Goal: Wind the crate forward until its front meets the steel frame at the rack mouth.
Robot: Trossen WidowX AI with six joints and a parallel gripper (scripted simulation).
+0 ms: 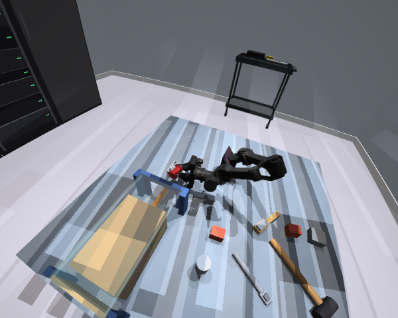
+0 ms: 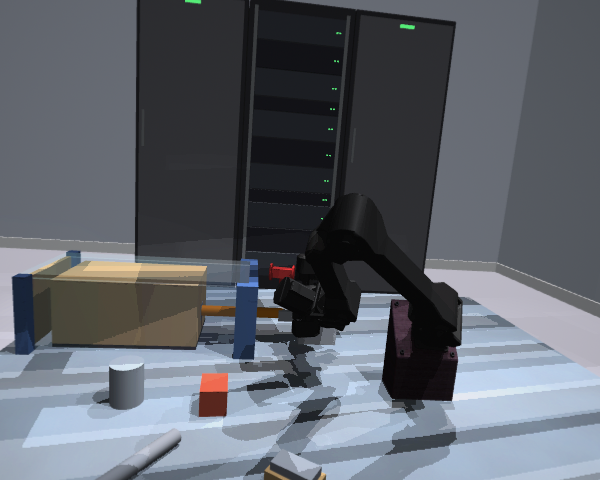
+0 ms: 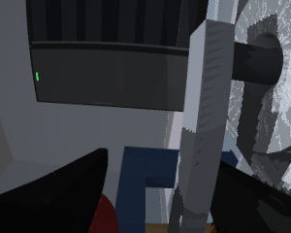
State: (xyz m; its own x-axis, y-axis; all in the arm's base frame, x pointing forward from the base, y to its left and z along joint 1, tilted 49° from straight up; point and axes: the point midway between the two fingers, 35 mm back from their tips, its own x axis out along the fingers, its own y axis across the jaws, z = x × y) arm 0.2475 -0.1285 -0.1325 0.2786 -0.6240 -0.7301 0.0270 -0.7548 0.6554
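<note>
The tan crate point(image 1: 119, 239) point(image 2: 124, 312) sits flat inside the clear-panelled cubby. Its front stands apart from the blue frame point(image 1: 184, 201) point(image 2: 245, 320) point(image 3: 131, 180) at the mouth. An orange strap point(image 1: 160, 197) point(image 2: 217, 310) runs from the crate through the frame toward the winch, which is mostly hidden behind the arm. The handle's red knob point(image 1: 174, 171) point(image 2: 282, 271) point(image 3: 104, 218) stands beyond the frame, and its grey crank arm point(image 3: 199, 126) crosses the wrist view. My gripper point(image 1: 182, 171) point(image 3: 155, 160) is open, its fingers on either side of the crank arm, which is nearer the right finger.
An orange-red block point(image 1: 217, 232) point(image 2: 213, 395) and a grey cylinder point(image 1: 203, 264) point(image 2: 126, 384) stand beside the cubby. A grey bar tool point(image 1: 249, 273), a mallet point(image 1: 295, 271), a yellow-and-grey tool point(image 1: 261, 226), a dark red block point(image 1: 292, 230) and a grey block point(image 1: 316, 236) lie farther right.
</note>
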